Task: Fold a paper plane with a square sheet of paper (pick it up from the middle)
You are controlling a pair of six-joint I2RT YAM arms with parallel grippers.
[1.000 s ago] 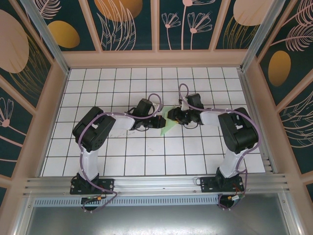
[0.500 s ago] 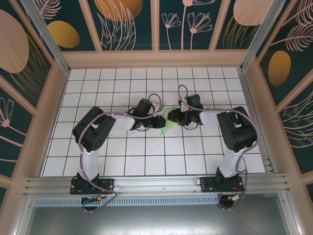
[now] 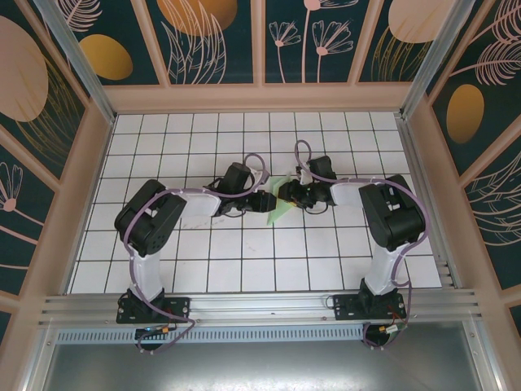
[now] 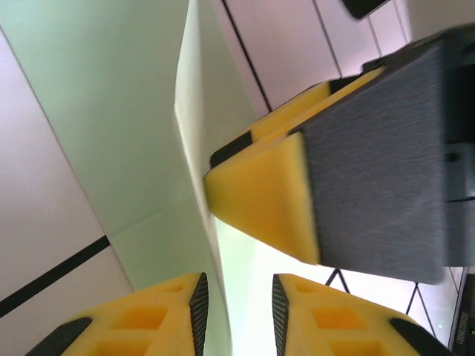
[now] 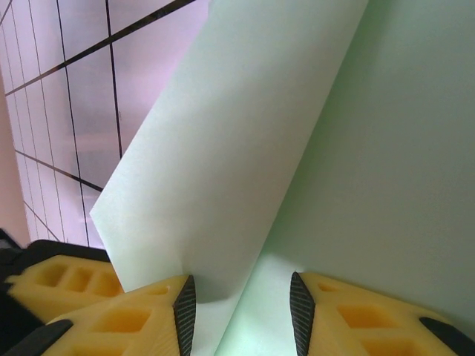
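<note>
Two arms reach forward, elbows bent, wrists turned inward toward each other. The left gripper (image 3: 263, 200) and right gripper (image 3: 286, 194) point tip to tip, close together. Left jaws stand slightly parted; the right's seem parted wider.

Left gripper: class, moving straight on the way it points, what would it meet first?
The pale mint-green folded paper sheet: its raised flap stands between the jaws of the left gripper. Just beyond, probably, a yellow foam finger of the right gripper.
</note>
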